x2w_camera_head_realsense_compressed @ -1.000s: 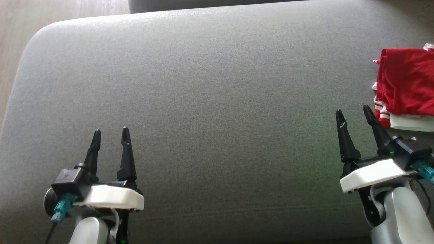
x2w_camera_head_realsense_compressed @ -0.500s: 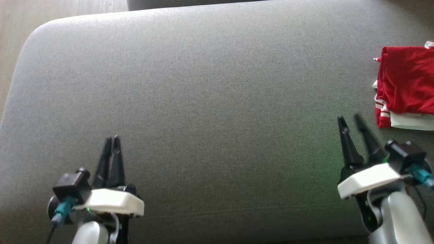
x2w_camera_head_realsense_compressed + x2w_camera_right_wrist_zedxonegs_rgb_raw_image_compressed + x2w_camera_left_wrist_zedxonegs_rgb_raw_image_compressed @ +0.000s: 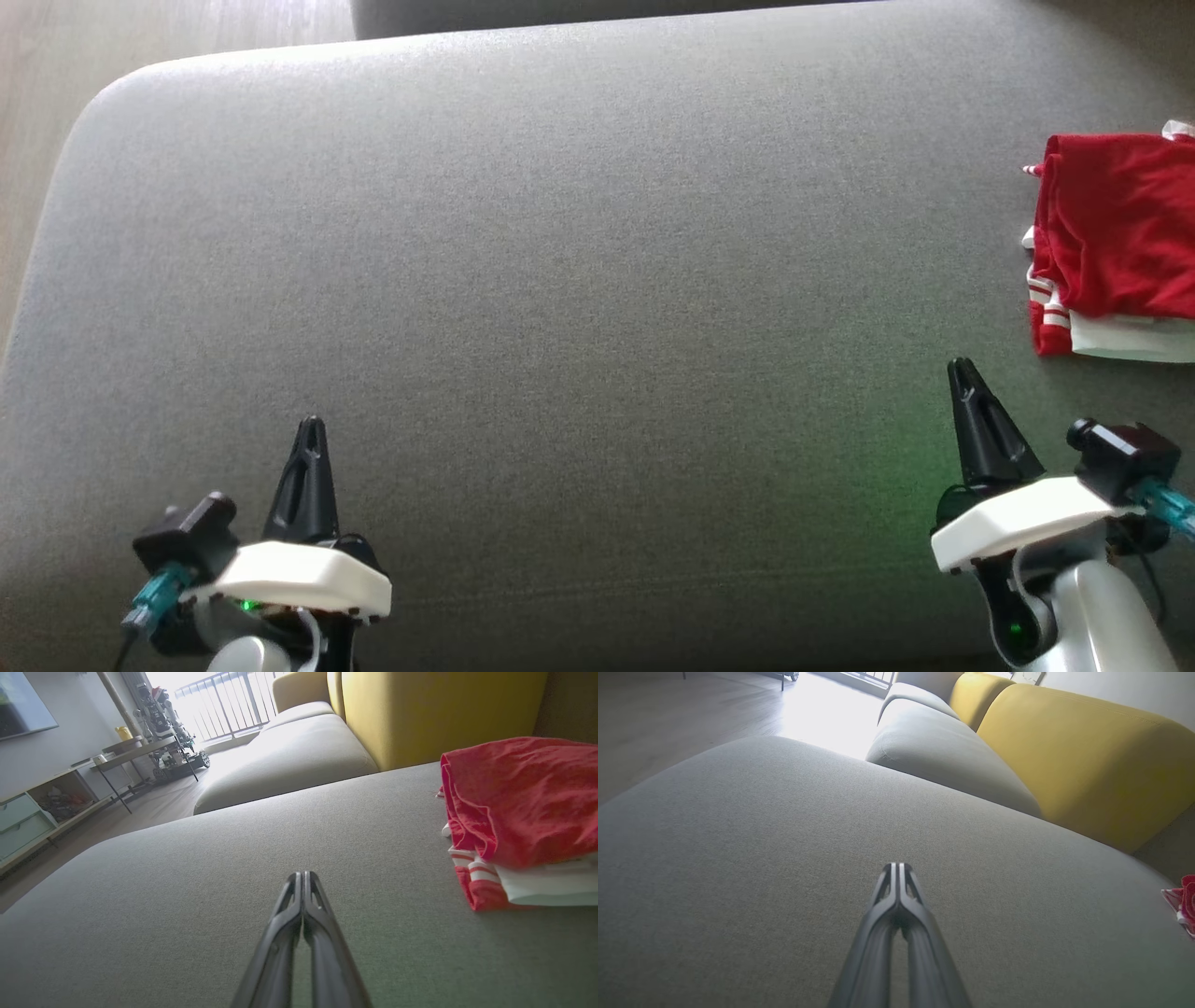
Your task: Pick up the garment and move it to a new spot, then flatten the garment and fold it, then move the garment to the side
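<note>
The garment (image 3: 1116, 243) is red with white stripes and a white layer, folded into a pile at the far right of the grey cushion (image 3: 560, 280). It also lies at the right in the right wrist view as the garment (image 3: 518, 812), and a sliver of the garment (image 3: 1186, 903) shows at the right edge of the left wrist view. My left gripper (image 3: 311, 427) is shut and holds nothing, low at the left above the cushion. My right gripper (image 3: 962, 369) is shut and holds nothing too, a short way in front and to the left of the pile, apart from it.
A yellow backrest (image 3: 1087, 756) rises behind the cushion, with a second grey cushion (image 3: 289, 756) beyond. Wooden floor (image 3: 56, 93) lies past the cushion's left edge. A low shelf unit (image 3: 42, 807) and a small table (image 3: 140, 751) stand across the room.
Both grippers went from open to shut and drew back toward the bottom of the head view. The garment stayed where it was.
</note>
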Robot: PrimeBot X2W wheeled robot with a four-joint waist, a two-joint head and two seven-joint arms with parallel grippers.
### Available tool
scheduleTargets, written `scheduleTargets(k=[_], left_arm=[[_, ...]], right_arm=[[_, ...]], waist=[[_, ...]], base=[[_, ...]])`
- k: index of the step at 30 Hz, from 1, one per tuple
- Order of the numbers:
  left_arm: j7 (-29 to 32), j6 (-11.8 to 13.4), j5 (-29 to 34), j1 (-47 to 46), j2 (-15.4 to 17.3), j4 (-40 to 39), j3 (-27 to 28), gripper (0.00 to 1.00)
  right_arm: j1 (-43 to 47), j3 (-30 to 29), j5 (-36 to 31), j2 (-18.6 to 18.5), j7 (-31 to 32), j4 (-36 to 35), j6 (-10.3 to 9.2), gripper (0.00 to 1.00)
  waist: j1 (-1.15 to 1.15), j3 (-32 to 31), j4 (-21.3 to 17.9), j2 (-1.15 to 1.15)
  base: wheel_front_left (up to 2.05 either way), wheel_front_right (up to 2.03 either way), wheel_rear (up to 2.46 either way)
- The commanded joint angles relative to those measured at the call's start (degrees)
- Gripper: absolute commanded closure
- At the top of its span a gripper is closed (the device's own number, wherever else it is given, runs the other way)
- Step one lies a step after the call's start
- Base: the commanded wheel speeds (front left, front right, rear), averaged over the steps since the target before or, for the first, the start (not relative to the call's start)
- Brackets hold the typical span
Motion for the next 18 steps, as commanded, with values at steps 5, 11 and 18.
scheduleTargets(k=[5,11,18], left_arm=[[0.89,-0.88,-4.56,-2.33,0.66,-1.25,0.9,1.0],[1.71,-1.37,-8.46,-2.62,0.85,-0.95,1.3,1.0],[2.54,-1.86,-12.31,-2.89,1.01,-0.74,1.73,1.0]], right_arm=[[-1.54,0.05,5.01,-0.33,1.25,-2.33,0.0,1.0],[-1.39,0.07,9.15,-0.33,2.23,-2.52,0.0,1.0],[-1.24,0.07,13.26,-0.33,3.22,-2.69,-0.01,1.0]], waist=[[0.0,-0.37,-0.04,0.0],[0.0,-0.74,-0.07,0.0],[0.0,-1.1,-0.11,0.0]], base=[[0.0,0.0,0.0],[0.0,0.0,0.0],[0.0,0.0,0.0]])
